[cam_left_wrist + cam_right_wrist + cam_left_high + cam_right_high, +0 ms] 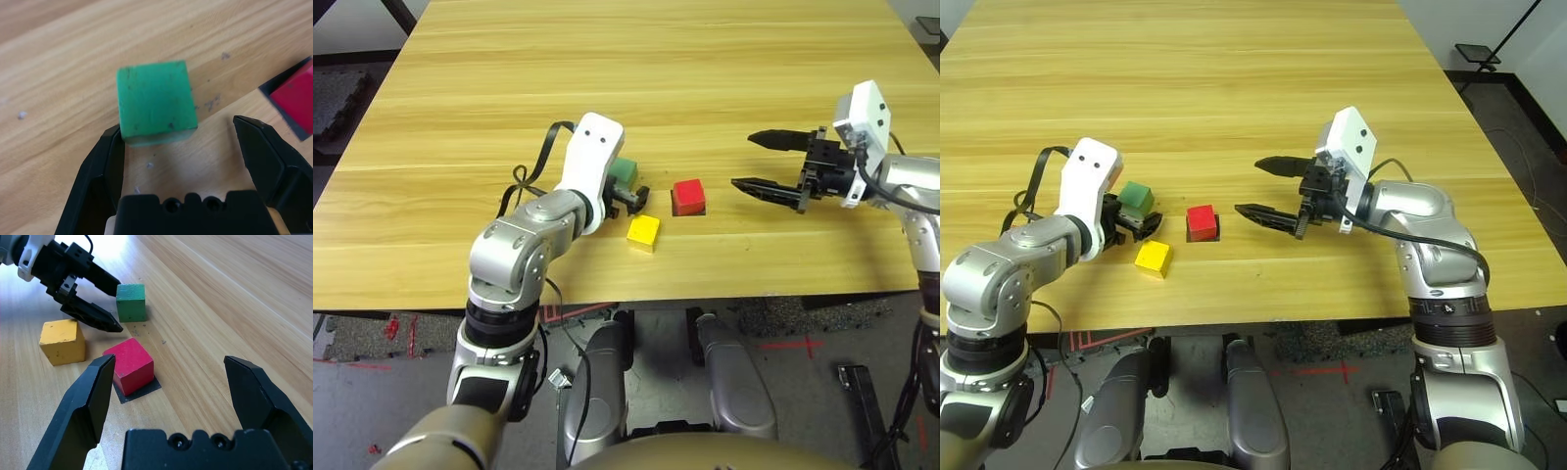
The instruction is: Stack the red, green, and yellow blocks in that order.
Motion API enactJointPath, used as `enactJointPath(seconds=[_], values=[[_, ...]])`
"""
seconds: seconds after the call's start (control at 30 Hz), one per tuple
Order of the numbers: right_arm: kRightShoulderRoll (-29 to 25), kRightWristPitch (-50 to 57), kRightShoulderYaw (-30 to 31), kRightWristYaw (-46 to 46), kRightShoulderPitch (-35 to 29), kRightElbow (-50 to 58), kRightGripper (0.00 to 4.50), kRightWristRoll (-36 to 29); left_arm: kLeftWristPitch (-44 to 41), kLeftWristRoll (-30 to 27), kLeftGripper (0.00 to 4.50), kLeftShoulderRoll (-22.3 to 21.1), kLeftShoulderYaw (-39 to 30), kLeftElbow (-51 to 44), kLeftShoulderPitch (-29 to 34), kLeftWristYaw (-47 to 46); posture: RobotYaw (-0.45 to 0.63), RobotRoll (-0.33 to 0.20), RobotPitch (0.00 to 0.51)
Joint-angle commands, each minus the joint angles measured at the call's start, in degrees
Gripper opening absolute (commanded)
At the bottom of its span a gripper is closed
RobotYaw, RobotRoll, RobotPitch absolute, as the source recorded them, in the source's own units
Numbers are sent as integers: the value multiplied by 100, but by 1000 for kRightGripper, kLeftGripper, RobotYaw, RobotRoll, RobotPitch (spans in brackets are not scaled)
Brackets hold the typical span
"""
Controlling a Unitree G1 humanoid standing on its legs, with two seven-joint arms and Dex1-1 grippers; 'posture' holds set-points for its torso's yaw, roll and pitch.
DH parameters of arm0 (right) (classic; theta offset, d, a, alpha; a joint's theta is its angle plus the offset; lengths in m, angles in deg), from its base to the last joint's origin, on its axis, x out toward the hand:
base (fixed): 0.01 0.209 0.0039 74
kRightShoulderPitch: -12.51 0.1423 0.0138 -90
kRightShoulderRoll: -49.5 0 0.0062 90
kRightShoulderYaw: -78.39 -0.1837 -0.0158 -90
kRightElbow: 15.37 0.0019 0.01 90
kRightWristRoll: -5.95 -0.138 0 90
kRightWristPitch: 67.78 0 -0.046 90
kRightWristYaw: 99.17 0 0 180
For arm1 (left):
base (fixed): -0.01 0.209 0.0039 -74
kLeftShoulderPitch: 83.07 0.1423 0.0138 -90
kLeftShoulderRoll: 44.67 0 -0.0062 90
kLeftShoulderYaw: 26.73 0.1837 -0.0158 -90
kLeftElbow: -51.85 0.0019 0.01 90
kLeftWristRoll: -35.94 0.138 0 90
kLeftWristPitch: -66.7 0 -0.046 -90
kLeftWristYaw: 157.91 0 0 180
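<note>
The green block [155, 100] lies on the table at the tips of my left gripper [178, 126], which is open. One finger [108, 156] is against the block's near corner and the other finger [259, 147] stands clear of it. The red block [688, 196] sits on a flat black patch [143, 389] just right of the green one. In front of the green block and nearer the table's front edge lies the yellow block [643, 231]. My right gripper [742, 161] hovers to the right of the red block, open and holding nothing, its fingers pointing at it.
The wooden table [705, 69] stretches far behind the blocks. Its front edge [724, 292] runs close below the yellow block. My left arm's white wrist housing [592, 162] stands just left of the green block.
</note>
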Motion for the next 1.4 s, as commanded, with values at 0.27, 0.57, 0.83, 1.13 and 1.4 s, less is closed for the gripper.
enactJointPath(seconds=[0.27,0.57,0.83,1.13,1.4], values=[[-40,-92,126,-55,-22,39,4472,45,479,265,4500,-37,75,423,-37,35,267,89,292],[19,-235,212,-75,13,-106,4500,112,664,259,3517,-36,42,432,23,132,279,94,296],[34,-280,208,-117,43,-120,4500,127,908,331,2071,-203,141,508,90,284,277,90,279],[54,-437,220,-155,92,-308,4500,186,2407,296,2071,-1093,223,950,-314,1576,282,97,248],[-26,-486,144,-203,75,-373,4500,165,2515,-411,2071,-1716,382,580,-777,3163,280,107,248]])
